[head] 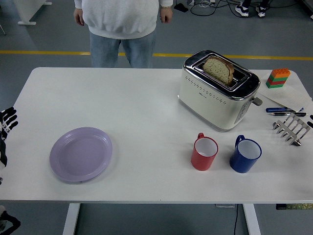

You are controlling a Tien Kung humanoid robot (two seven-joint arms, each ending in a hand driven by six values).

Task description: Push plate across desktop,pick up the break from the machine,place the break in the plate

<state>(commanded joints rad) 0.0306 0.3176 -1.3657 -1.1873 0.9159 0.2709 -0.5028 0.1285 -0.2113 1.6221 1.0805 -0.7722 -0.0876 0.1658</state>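
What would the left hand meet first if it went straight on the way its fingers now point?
Probably nothing: the left hand at the left edge points up-right across bare table, passing beyond the purple plate; height is unclear.

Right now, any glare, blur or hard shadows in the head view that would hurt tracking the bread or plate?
Head view: even overhead light, soft shadows only. The chrome top of the toaster reflects brightly, but the bread in its slot reads sharp. The purple plate is crisp with a mild sheen. The left hand is cut off by the left edge.
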